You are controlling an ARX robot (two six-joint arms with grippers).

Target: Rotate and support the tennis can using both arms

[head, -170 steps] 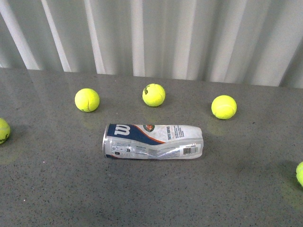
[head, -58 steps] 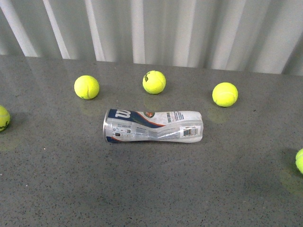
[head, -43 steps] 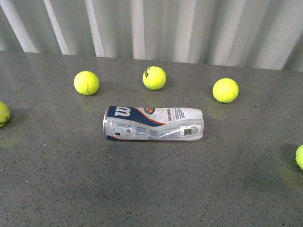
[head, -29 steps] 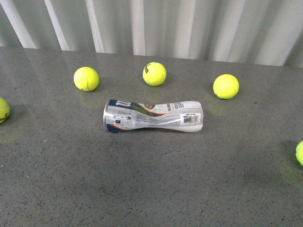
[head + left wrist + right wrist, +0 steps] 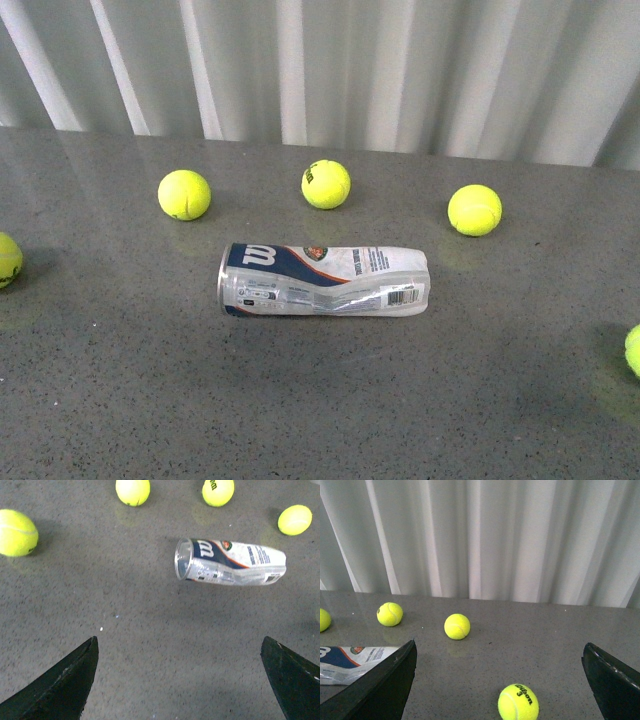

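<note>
The left claw [image 5: 179,650] and right claw [image 5: 499,647] both gape wide, gripping nothing, above the grey bench [image 5: 300,410]. The tennis can [image 5: 323,279] lies on its side mid-bench, dented, with its silver rim pointing left and touching nothing. Beyond it, well apart, three tennis balls [image 5: 326,184] sit in a row before a white curtain [image 5: 330,70].

- Front view faces across the bench [image 5: 120,400] to the far curtain [image 5: 400,70].
- Left wrist looks steeply down, right wrist level; all share the tennis can [image 5: 322,280].
</note>
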